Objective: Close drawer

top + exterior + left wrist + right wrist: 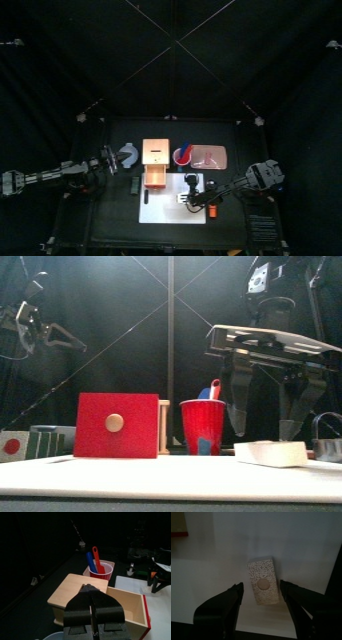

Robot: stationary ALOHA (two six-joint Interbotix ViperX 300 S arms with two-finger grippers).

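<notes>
A white board lies nearest, with a speckled white block [263, 582] on it; the right gripper [267, 426] hangs over that block, jaws spread wide to either side and grasping nothing. Just behind stands the drawer [127, 607], pulled out of its pale box [77, 589] toward the table's front, its red face and knob [116, 424] pointing forward. To do this well, I would press squarely on that red face, in line with the box, so the drawer slides without jamming. It looks empty inside. Beside it, a red cup [100, 570] holds a blue and a red handle [93, 559]. Farther back, the left gripper [93, 604] hovers left of the box, clenched on nothing
</notes>
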